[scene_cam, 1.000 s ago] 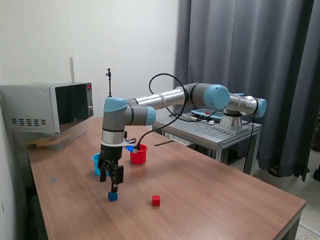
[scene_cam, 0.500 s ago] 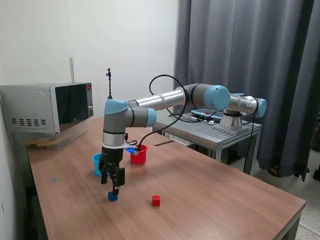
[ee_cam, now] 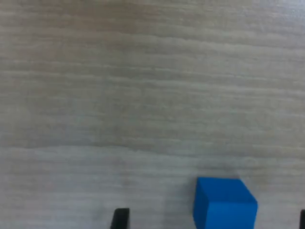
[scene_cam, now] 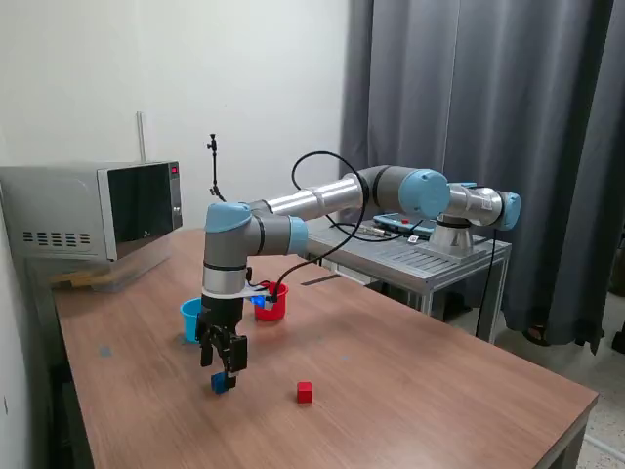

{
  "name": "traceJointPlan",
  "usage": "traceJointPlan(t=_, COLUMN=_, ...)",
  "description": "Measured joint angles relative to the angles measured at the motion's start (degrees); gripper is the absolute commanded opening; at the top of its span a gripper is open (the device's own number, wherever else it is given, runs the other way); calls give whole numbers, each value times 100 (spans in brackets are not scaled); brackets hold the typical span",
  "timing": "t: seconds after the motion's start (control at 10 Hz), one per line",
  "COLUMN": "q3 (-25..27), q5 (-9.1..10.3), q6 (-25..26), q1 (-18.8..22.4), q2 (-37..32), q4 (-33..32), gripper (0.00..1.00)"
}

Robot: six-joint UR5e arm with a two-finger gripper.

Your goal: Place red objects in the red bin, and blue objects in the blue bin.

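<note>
Black end effector [scene_cam: 224,365] hangs low over the counter [scene_cam: 410,371], lower left of centre in the exterior view, fingers pointing down. Fingers spread: the wrist view shows one dark fingertip [ee_cam: 121,218] at the lower edge, a sliver of the other at the far right edge, and wood grain between them. Nothing pinched.

Blue cube [scene_cam: 221,382] sits on the counter just under the fingertips. In the wrist view the blue cube [ee_cam: 224,202] lies between the two fingers but nearer the right-hand one, not centred. Whether the tips are level with its sides or above it, cannot tell.

Red cube [scene_cam: 305,392] rests alone on the counter, to the right of the blue cube, apart from it. Blue bin [scene_cam: 189,319] stands behind the arm's wrist, partly hidden; red bin [scene_cam: 272,303] is just to its right, also partly hidden by the wrist. Only one cube of each colour visible.

Risks, as judged:
- Off-centre cube: closing now likely lets one finger touch first and shove or rotate the cube, giving a corner grip that slips on lift.
- Descending further with this offset could land the nearer finger on the cube's top face and press it into the counter.
- Bins stand close together; a loose release could drop blue into red.
</note>
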Motion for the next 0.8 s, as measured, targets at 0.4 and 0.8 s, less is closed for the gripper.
traceJointPlan(t=0.4, q3=-3, q5=0, q6=-29, q1=9, q2=29, q4=-11, gripper=100)
traceJointPlan(t=0.8, q3=0, q5=0, q6=-47, q1=13, q2=33, q4=-15, gripper=0)
